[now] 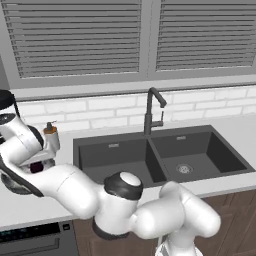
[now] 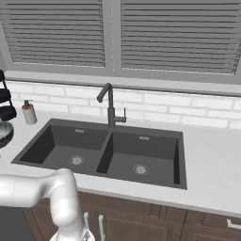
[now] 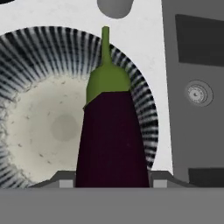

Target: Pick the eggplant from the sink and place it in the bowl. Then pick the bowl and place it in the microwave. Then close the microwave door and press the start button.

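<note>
The eggplant [image 3: 113,131] hangs pinched between the two tips of the gripper [image 3: 113,181], stem cap pointing away from the hand, directly above the bowl [image 3: 26,57]. In the hand view its purple body covers the bowl's right side, and the stem tip reaches out over the striped rim towards the bare counter [image 3: 144,26]. The bowl stands on the counter left of the sink [image 1: 165,155], whose two basins lie bare in both base views. From the left base camera a small dark patch, probably the eggplant [image 1: 36,167], shows beside the forearm, with a sliver of the bowl [image 1: 15,187] beneath the arm. A soap bottle [image 1: 51,136] stands just behind. Judged risks: the eggplant sits off centre, towards the rim nearest the sink, so a release from here could land it on the rim and let it tip or roll out onto the counter; a drop from height could also bounce it out, or nudge the bowl. How high the eggplant hangs above the bowl cannot be told. The fingertips are mostly hidden behind it, so the firmness of the grip is unclear. The bowl is cut off at the left edge of the hand view, and of it the right base view catches a mere edge [image 2: 4,133].
</note>
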